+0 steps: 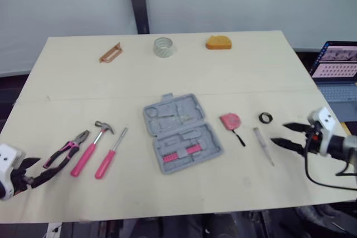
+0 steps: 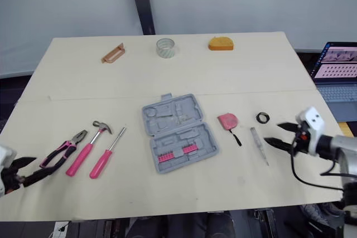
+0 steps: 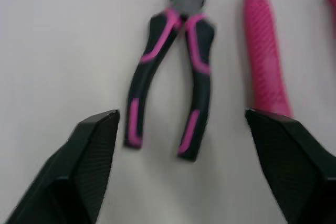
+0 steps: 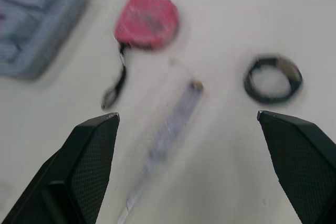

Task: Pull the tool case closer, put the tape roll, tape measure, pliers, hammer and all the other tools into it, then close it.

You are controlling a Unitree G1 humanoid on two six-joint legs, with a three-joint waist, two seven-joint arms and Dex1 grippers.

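The grey tool case (image 1: pixel 181 132) lies open and flat in the middle of the table, with a row of pink bits in its near half. To its left lie pink-handled pliers (image 1: pixel 67 150), a hammer (image 1: pixel 92 147) and a pink screwdriver (image 1: pixel 110 154). My left gripper (image 1: pixel 42 168) is open just short of the pliers' handles (image 3: pixel 163 77). To the right of the case are a pink tape measure (image 1: pixel 230 120), a small black tape roll (image 1: pixel 265 117) and a clear slim screwdriver (image 1: pixel 263 145). My right gripper (image 1: pixel 278 133) is open beside that screwdriver (image 4: pixel 173 119), holding nothing.
Along the far edge sit a brown clip-like piece (image 1: pixel 110 53), a clear tape ring (image 1: pixel 164 47) and an orange block (image 1: pixel 218 43). A laptop (image 1: pixel 337 62) stands off the table's right side. The table's front edge (image 1: pixel 184 213) is close below the tools.
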